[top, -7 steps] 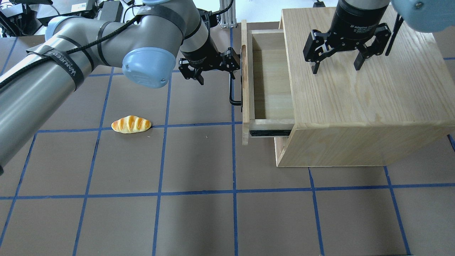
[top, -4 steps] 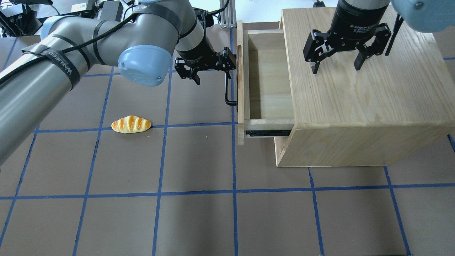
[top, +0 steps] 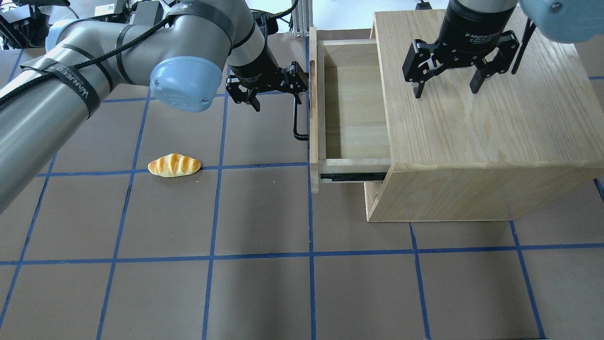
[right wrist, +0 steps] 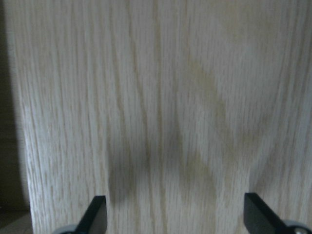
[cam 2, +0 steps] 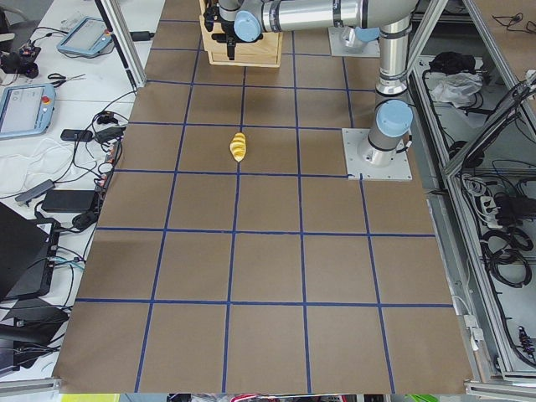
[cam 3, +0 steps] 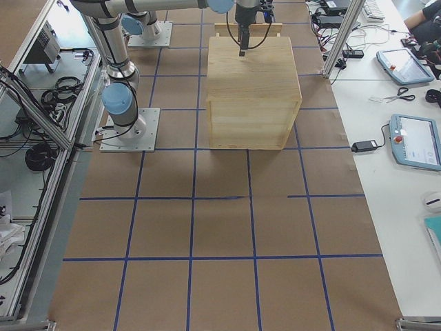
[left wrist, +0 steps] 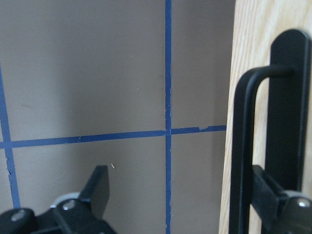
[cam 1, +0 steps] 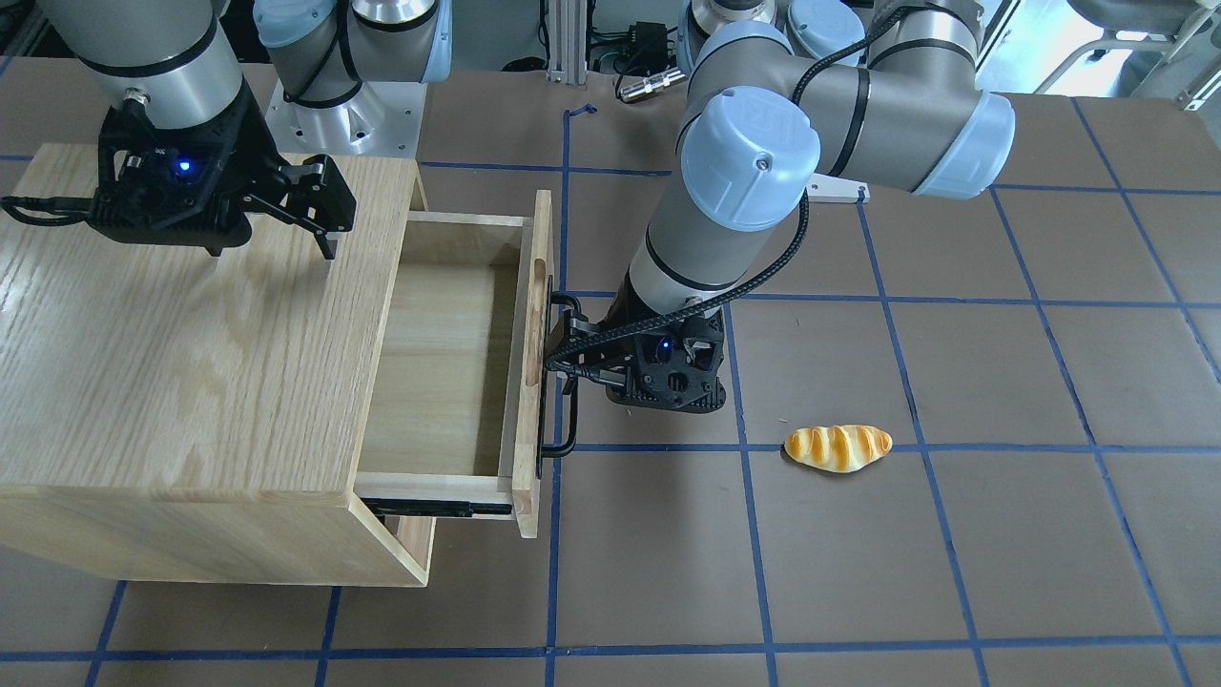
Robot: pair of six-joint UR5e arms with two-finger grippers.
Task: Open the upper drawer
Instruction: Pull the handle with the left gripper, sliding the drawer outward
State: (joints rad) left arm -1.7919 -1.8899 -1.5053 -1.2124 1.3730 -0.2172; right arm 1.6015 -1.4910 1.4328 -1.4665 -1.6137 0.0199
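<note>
Overhead exterior: left tool (top: 276,100), wide, hooks upper drawer (top: 354,113) handle (top: 296,118); right tool (top: 446,92), seemingly "2F Adaptive", wide.

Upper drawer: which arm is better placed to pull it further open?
Left: the left gripper, open, has one finger hooked behind the black bar handle; the right gripper hovers over the cabinet top.
</note>
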